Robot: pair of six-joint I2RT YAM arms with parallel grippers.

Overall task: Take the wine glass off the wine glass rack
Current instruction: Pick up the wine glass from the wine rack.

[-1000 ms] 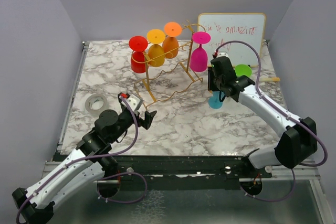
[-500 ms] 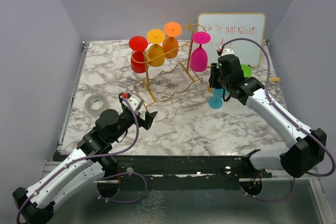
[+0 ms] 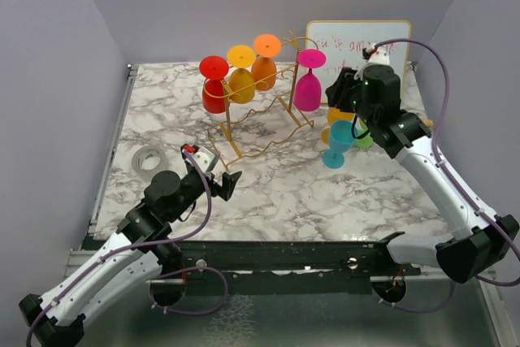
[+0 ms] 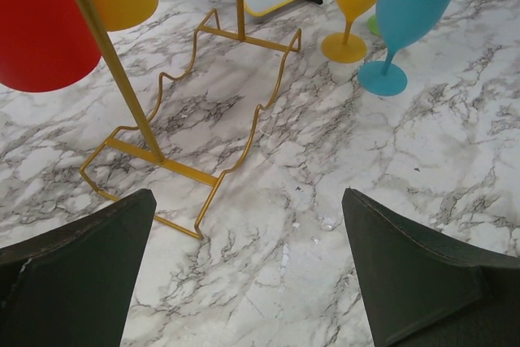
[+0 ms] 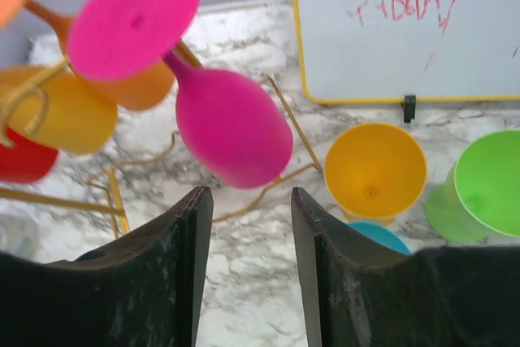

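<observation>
Right hand (image 5: 249,201) is up by the rack (image 4: 162,159), fingers part-way open with nothing between them. The pink glass (image 5: 231,140) hangs bowl-down at the rack's right end, just ahead of those fingers and a touch left. I'd spread wider, centre on the bowl, close gently, then draw it out along the rail, minding the blue glass (image 3: 337,140) on the worktop (image 3: 325,193) below. Left hand (image 4: 248,217) sits near-left, wide open, empty.
</observation>
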